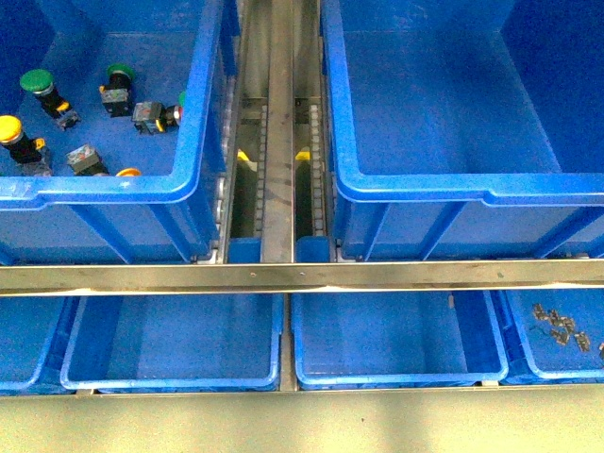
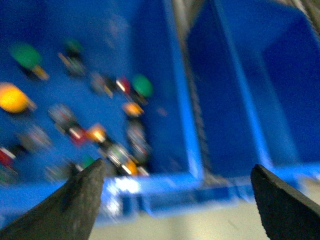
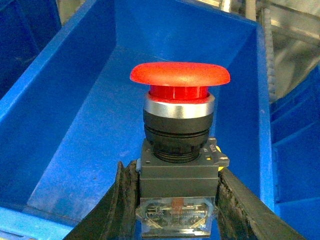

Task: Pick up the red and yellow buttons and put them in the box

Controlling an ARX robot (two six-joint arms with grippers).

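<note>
Red button (image 3: 179, 142) clamped over box (image 3: 70, 115) (walls apart).

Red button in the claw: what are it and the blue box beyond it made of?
The red button: cap looks like matte moulded plastic; the collar below is shiny, likely metal; body dull black plastic. The box: smooth, slightly glossy blue plastic, judging by soft reflections.

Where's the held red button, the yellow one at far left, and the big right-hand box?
red button (image 3: 180, 74), right wrist view, red cap.
yellow button (image 1: 9, 127), front view, yellow cap.
box (image 1: 425, 187), front view, near rim.
</note>
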